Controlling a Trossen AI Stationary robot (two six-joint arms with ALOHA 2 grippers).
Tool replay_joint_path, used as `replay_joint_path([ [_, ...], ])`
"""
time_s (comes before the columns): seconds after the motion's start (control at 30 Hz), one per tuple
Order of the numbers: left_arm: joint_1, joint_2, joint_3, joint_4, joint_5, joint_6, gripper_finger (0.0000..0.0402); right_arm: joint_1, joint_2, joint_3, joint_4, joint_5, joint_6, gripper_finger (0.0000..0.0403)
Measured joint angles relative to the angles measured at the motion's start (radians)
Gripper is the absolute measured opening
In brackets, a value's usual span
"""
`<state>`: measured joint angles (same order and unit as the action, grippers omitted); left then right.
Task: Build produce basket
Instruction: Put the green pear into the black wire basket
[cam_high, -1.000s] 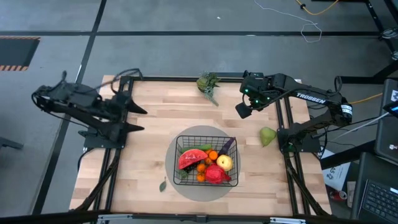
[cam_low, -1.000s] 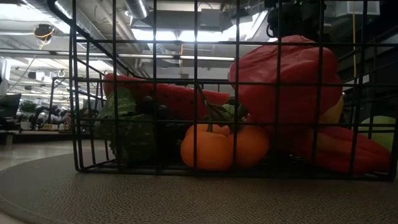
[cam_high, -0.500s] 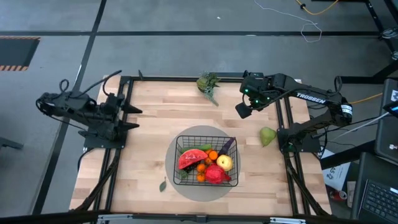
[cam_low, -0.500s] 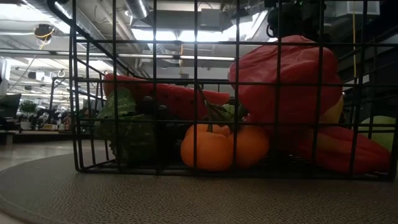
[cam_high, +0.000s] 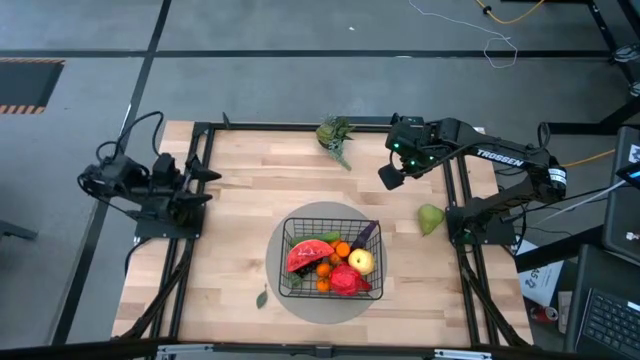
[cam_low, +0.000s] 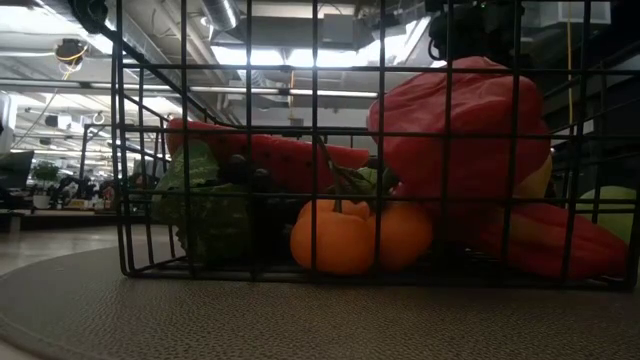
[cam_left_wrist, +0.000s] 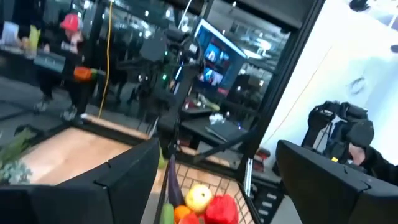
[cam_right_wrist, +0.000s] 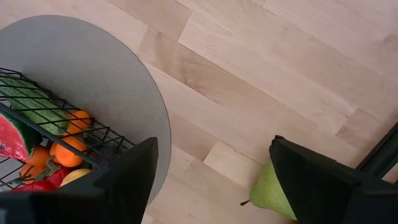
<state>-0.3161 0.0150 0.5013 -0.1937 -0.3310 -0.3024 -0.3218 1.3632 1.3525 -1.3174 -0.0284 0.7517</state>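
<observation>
The black wire basket (cam_high: 328, 257) stands on a round grey mat (cam_high: 300, 222) and holds the produce: watermelon slice (cam_high: 305, 255), oranges (cam_low: 345, 237), red pepper (cam_low: 460, 125), yellow fruit (cam_high: 361, 262) and eggplant (cam_high: 366, 234). A green pear (cam_high: 430, 218) lies on its side on the table, to the right of the mat. My right gripper (cam_high: 388, 180) hovers open above the far right of the table, and the pear (cam_right_wrist: 270, 190) shows between its fingers. My left gripper (cam_high: 210, 184) is open at the table's left edge, facing the basket (cam_left_wrist: 205, 205).
A leafy green bunch (cam_high: 335, 135) lies at the far edge of the table. A small leaf (cam_high: 261, 297) rests near the mat's near left side. Bare wood (cam_high: 240, 215) lies between the left arm and the mat. Black frame rails (cam_high: 460, 200) run along the table's sides.
My left arm has drawn back toward the table's left edge and folded in on itself, taking its open gripper farther from the basket. The right arm, the pear and the basket have stayed where they were.
</observation>
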Motion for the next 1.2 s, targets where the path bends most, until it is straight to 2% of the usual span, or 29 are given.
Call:
replay_joint_path([
  [0.4,0.000,-0.013,-0.160,0.135,-0.026,0.050,0.0315,0.000,0.000,0.000,0.011,0.000,0.000,0.0309],
  [0.83,0.000,-0.012,-0.270,0.153,-0.016,0.024,0.0315,0.000,0.000,0.000,0.011,0.000,-0.001,0.0309],
  [1.2,0.000,-0.012,-0.457,0.386,0.054,0.025,0.0315,0.000,0.000,0.000,0.011,0.000,-0.005,0.0309],
])
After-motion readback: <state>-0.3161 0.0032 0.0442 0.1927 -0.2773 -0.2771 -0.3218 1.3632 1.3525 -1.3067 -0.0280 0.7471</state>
